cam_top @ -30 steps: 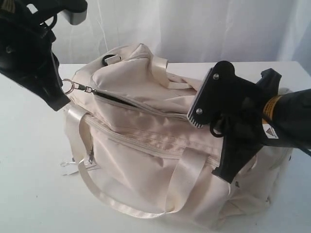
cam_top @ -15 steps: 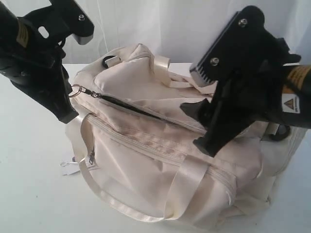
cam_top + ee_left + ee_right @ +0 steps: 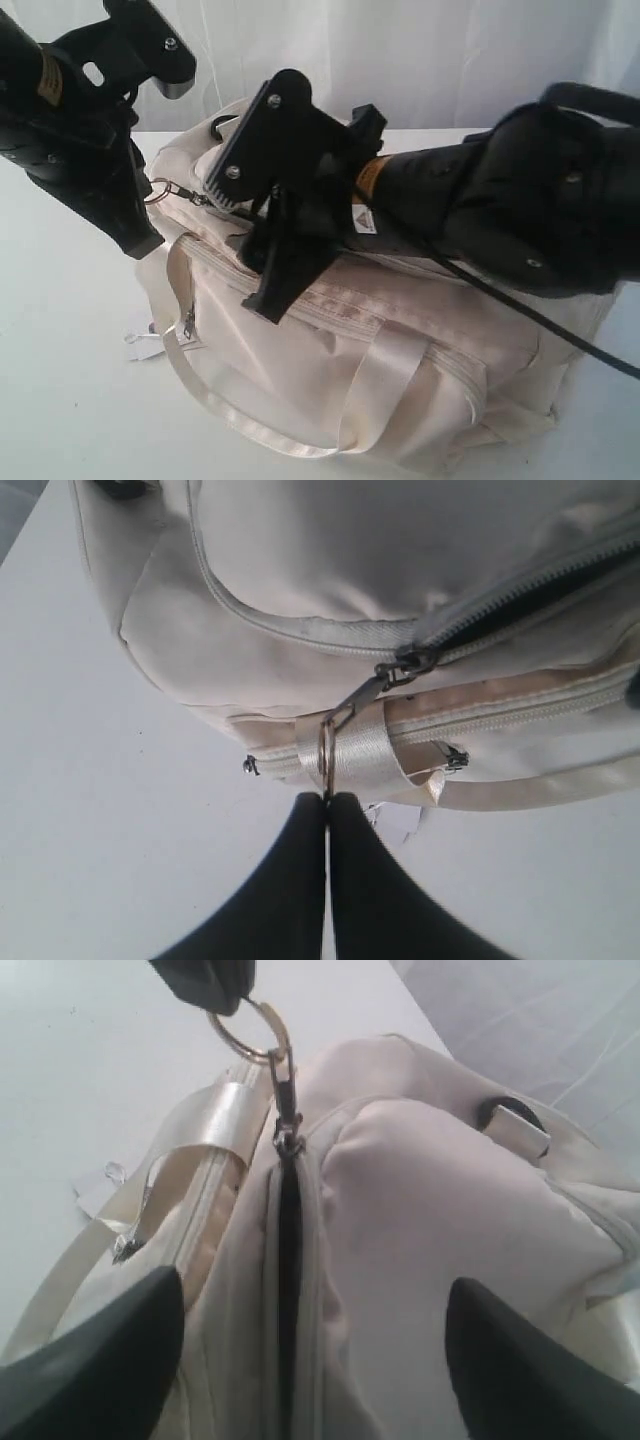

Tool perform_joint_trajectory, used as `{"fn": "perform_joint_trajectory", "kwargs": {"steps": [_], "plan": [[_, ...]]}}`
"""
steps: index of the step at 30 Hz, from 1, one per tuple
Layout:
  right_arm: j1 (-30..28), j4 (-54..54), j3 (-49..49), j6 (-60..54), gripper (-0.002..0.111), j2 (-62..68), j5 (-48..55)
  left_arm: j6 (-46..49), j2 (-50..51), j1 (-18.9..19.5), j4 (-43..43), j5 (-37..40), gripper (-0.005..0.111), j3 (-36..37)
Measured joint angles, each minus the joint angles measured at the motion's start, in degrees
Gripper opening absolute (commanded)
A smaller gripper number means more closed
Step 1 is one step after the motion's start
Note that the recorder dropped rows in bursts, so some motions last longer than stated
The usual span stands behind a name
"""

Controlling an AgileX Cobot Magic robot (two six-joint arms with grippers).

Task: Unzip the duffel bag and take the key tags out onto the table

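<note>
1. The left gripper [image 3: 328, 815] stayed pinched shut on the zip ring [image 3: 325, 752] at the bag's [image 3: 330, 370] end
2. The right gripper [image 3: 305, 1360] had opened wide, empty, and swung over the open zip [image 3: 288, 1290]
3. What looked like key tags lay on the table [image 3: 60, 400] by the bag's left end

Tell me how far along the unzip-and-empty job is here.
Done: the top zipper of the bag stands open, dark inside. In hand: the left gripper is shut on the zipper's pull ring, and the right gripper, open, hangs over the opening. Left: what look like key tags lie on the table beside the bag, but whether any are still inside can't be seen.
</note>
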Motion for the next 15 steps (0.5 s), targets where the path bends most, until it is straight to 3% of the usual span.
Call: {"fn": "perform_joint_trajectory", "kwargs": {"steps": [2,4,8,15], "plan": [[0.47,0.0,-1.18,0.0,0.059,1.91,-0.37,0.0,0.0,0.0,0.0,0.0,0.0,0.0],[1.02,-0.11,-1.91,0.0,0.045,3.22,0.28,0.0,0.0,0.0,0.0,-0.1,0.0,0.0],[2.44,-0.21,-2.46,0.0,0.003,4.3,4.58,0.0,0.0,0.0,0.11,-0.1,0.0,0.0],[5.91,-1.06,-2.97,0.0,0.0,4.43,12.89,0.0,0.0,0.2,1.59,-1.67,0.0,0.12]]}}
